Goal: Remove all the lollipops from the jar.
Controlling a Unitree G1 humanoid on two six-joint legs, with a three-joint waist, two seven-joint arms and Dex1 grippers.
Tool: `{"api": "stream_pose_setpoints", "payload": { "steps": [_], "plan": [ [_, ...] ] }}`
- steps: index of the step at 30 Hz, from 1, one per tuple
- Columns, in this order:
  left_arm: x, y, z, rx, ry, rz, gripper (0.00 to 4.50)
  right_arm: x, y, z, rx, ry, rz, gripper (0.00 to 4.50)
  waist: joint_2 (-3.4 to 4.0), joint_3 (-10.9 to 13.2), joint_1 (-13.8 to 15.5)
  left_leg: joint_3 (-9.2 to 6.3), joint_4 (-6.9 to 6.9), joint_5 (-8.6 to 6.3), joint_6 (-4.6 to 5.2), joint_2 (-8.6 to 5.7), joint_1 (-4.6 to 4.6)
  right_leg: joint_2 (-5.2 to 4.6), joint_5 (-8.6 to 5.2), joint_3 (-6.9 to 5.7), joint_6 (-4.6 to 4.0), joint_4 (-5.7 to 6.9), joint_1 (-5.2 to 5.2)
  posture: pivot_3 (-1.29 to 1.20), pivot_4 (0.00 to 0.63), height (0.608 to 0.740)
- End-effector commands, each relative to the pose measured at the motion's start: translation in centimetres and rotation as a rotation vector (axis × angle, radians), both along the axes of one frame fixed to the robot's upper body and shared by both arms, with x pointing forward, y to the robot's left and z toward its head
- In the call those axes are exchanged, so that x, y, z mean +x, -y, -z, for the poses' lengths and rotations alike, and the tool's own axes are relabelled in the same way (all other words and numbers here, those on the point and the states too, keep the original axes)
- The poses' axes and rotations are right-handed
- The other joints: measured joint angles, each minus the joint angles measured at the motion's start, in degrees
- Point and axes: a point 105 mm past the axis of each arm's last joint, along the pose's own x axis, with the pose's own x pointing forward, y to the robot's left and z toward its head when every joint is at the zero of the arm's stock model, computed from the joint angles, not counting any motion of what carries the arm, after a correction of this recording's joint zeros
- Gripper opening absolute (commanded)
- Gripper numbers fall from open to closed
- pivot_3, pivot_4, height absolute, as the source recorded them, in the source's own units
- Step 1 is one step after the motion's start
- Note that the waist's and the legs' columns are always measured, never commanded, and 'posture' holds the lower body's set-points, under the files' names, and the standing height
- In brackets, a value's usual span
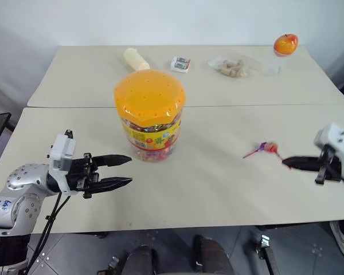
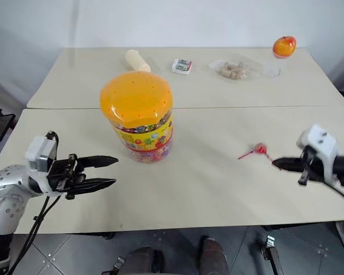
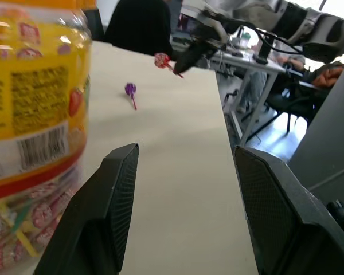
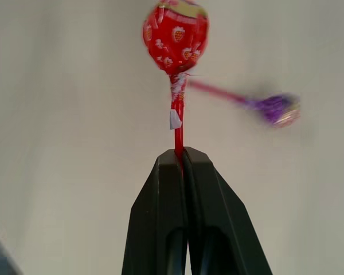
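Both head views look down and forward over the beige tabletop [image 1: 218,172]. The left wrist view sits low beside the clear, yellow-labelled plastic jar [image 3: 28,114]; the right wrist view faces the tabletop closely.

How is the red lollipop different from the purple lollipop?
The red lollipop is pinched by its stick in the shut right gripper, while the purple lollipop lies loose on the table. The red one's stick is red; the purple one's is magenta. Both are small round wrapped candies, out of the jar.
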Motion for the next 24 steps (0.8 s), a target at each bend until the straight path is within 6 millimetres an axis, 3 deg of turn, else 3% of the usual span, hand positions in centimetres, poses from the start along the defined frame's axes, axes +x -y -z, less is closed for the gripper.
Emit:
{"api": "stream_pose_setpoints", "payload": {
  "steps": [1,2,6,13,16,17,21,24],
  "plan": [
    [0.0,0.9,-0.3,0.039,0.044,0.04,2.81,0.1,1.2,1.0,-0.107,0.042,0.039,0.04,0.03,-0.02,0.33,0.01,0.03,0.0,0.0,0.0,0.01,0.0,0.0,0.0,0.0,0.04,-0.02,0.0,0.15,0.74],
    [0.0,0.9,-0.3,0.045,0.052,0.046,2.81,0.1,1.5,1.6,-0.128,0.034,0.052,0.04,0.03,-0.02,0.47,0.01,0.02,0.0,-0.01,0.0,0.01,0.0,0.0,0.0,0.0,0.04,-0.03,0.0,0.15,0.74],
    [0.6,0.5,-0.1,0.09,0.055,0.029,2.81,-0.1,3.0,2.7,-0.15,0.012,0.078,0.99,0.03,-0.02,0.74,-0.08,-0.06,-0.03,-0.05,-0.01,-0.1,0.0,0.0,-0.18,0.0,0.08,-0.15,0.0,0.15,0.74],
    [1.6,-0.1,0.1,0.144,0.089,-0.051,2.81,0.0,4.5,1.9,-0.17,0.114,0.059,3.37,0.03,-0.02,0.52,-0.06,-0.04,-0.02,-0.03,0.0,-0.1,0.0,0.0,-0.21,0.0,0.06,-0.13,0.0,0.15,0.74],
    [1.9,-0.5,0.4,0.174,0.135,-0.111,2.81,0.1,2.1,-0.7,-0.081,0.352,-0.09,4.34,0.02,-0.01,0.53,-0.06,-0.04,-0.02,-0.03,0.01,-0.06,0.01,0.0,-0.2,0.0,0.09,-0.1,0.0,0.15,0.74],
    [2.1,-0.8,0.6,0.19,0.144,-0.151,2.81,-0.1,0.8,-1.5,-0.036,0.41,-0.157,4.46,0.03,-0.01,0.52,-0.06,-0.05,-0.02,-0.03,0.01,-0.06,0.01,0.0,-0.21,0.0,0.06,-0.1,0.0,0.15,0.74],
    [2.4,-1.9,2.3,0.237,0.149,-0.267,2.81,-0.8,-4.5,-2.9,0.212,0.44,-0.339,4.46,0.05,0.0,0.3,-0.07,-0.06,-0.02,-0.03,0.04,-0.03,0.01,0.0,-0.21,0.0,0.12,-0.1,0.0,0.15,0.74],
    [2.6,-2.7,2.8,0.229,0.203,-0.342,2.81,-0.9,-7.1,-2.7,0.242,0.461,-0.431,4.46,0.05,0.0,0.46,-0.11,-0.03,-0.03,-0.04,0.06,-0.02,0.02,0.0,-0.23,0.0,0.17,-0.1,0.0,0.15,0.74]
  ]
}}
